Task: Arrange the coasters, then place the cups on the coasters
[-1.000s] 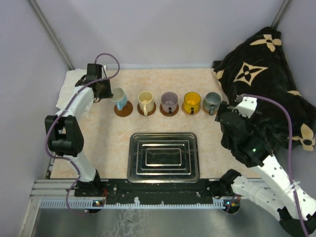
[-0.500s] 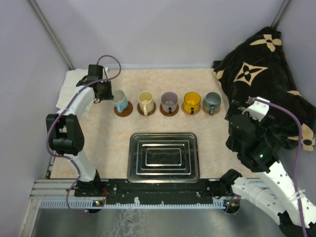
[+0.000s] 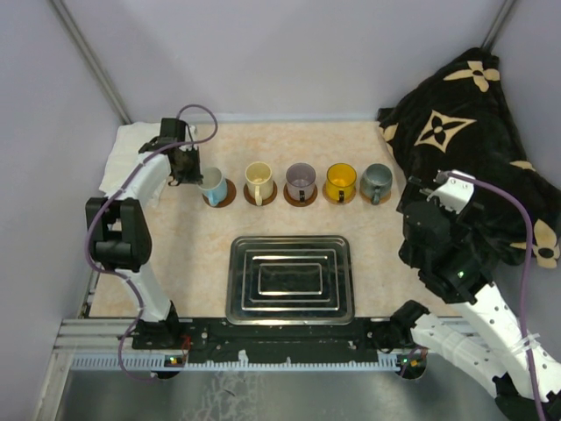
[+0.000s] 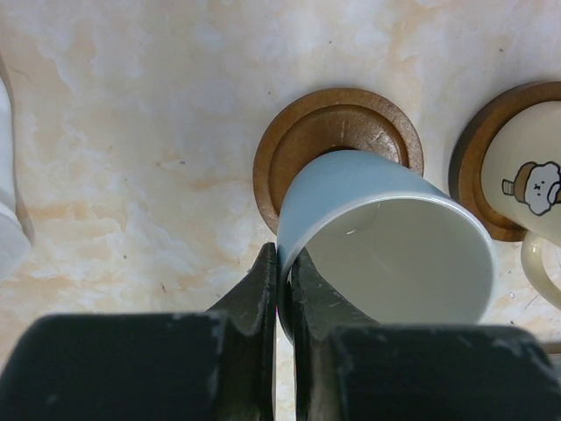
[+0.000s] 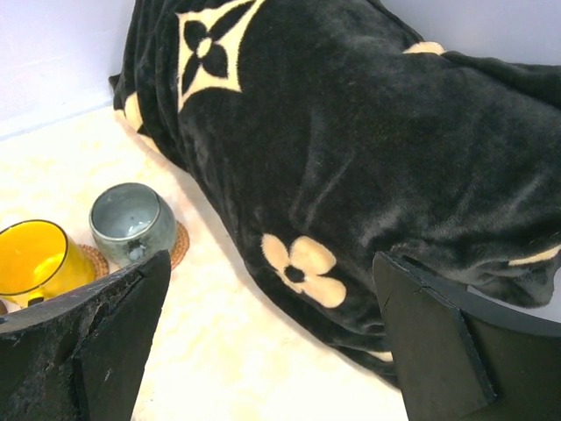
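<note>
Right tool (image 5: pixel 272 263) backed off, released, from the grey-green glazed mug (image 5: pixel 127 224) at the row's right end; left tool (image 4: pixel 282 259) still pinches the pale-blue ceramic mug (image 4: pixel 351 189) by its rim, tilted on the leftmost dark-brown round coaster (image 4: pixel 324 123), so the last placement looks nearly done.

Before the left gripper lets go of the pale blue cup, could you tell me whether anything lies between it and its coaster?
Nothing visible does. The left gripper is shut on the rim of the pale blue cup, whose base is over the leftmost coaster. Its visible face is bare, and the cream cup stands apart.
</note>
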You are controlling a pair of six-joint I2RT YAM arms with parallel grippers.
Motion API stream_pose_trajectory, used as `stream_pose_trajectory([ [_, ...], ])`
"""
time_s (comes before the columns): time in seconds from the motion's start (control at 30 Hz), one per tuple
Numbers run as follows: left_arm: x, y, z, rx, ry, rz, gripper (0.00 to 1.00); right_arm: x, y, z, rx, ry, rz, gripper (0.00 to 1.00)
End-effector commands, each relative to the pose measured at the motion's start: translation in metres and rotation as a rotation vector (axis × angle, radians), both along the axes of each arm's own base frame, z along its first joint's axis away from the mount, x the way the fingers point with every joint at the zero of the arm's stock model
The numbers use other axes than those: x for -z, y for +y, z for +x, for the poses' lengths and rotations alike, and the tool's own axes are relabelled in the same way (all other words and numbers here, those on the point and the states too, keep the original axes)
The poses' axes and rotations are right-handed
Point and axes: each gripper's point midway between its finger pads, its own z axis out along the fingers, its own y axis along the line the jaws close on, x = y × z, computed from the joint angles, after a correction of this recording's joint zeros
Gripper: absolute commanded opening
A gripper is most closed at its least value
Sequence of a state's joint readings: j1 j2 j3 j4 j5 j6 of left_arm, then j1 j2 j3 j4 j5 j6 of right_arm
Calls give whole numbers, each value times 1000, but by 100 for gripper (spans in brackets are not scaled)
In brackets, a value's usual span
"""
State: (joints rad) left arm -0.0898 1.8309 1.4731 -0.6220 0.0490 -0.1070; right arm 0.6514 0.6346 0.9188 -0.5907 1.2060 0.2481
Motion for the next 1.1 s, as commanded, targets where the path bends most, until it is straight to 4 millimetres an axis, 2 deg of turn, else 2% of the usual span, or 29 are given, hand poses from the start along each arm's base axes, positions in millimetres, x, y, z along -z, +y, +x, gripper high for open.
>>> stream_pose_trajectory([
  [0.0,-12,-7,12,23,-34,-5,0,-11,1,3,17,-60,59,99],
  [0.23,-11,-10,18,23,-30,8,2,-4,5,5,-5,-43,68,99],
  [0.4,-9,-9,20,13,-20,14,14,-1,7,6,-15,-33,69,99],
  [0.53,-11,-9,19,11,-16,19,19,-1,8,7,-20,-32,71,99],
  [0.63,-13,-8,19,9,-21,21,29,0,10,8,-28,-31,75,99],
  [0.87,-21,-7,22,-2,-41,27,40,4,12,10,-30,-22,77,99],
  [1.0,-33,-4,25,-16,-75,31,67,7,16,12,-49,-9,78,99],
  [1.07,-43,-3,26,-22,-105,33,76,5,15,12,-43,-12,72,99],
])
